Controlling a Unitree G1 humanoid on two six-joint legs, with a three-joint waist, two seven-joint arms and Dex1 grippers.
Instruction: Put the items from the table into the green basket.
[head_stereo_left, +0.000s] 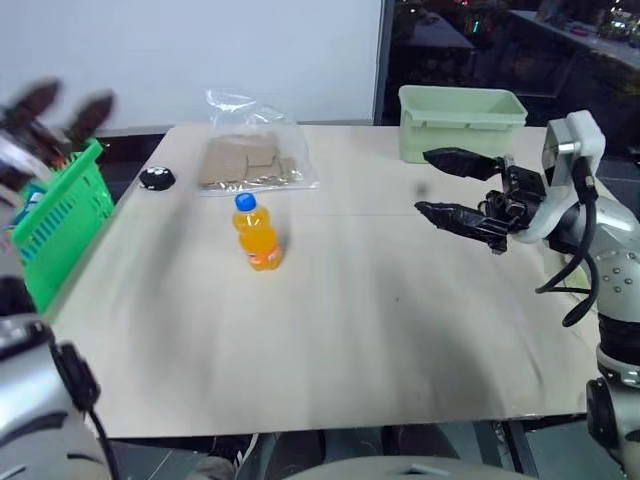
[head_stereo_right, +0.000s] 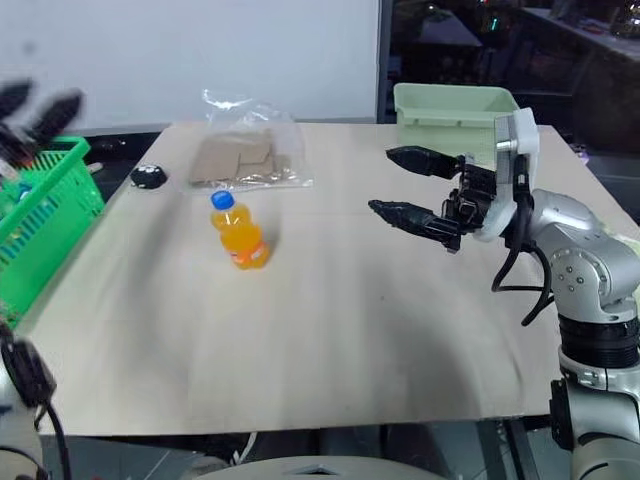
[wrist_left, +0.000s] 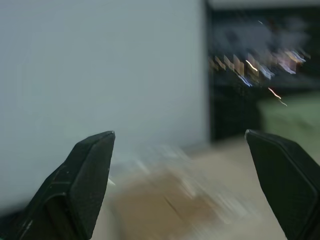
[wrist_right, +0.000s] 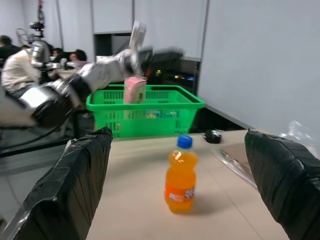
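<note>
- The orange bottle (head_stereo_left: 257, 233) stands upright on the tabletop (head_stereo_left: 380, 330), left of centre and just in front of a clear bag of brown pieces (head_stereo_left: 252, 156). It is tall and narrow with a blue cap, so we judge a glancing touch from either finger could tip it and send it rolling toward an edge.
- The pink carton (wrist_right: 134, 89) shows in the right wrist view at the mouth of the green basket (wrist_right: 150, 111), close to our left arm. We cannot tell whether it is clear of the rim. If it catches on the lattice wall it may hang there or drop outside.
- Our left gripper (wrist_left: 185, 185) has its jaws spread wide and holds nothing between them. Its view is smeared, so we read it as swinging — a fast sweep across the tabletop could clip the bag or the bottle before we line up.
- Our right gripper (head_stereo_right: 412, 183) hovers above the right half of the tabletop, jaws wide and empty, pointing toward the bottle but well apart from it. Reaching with both arms at once risks the two meeting over the bottle.
- A pale mint tub (head_stereo_left: 462, 120) sits at the far right corner — a wrong drop there would miss the task.
- A small black object (head_stereo_left: 156, 178) lies near the basket, along the path to it.
</note>
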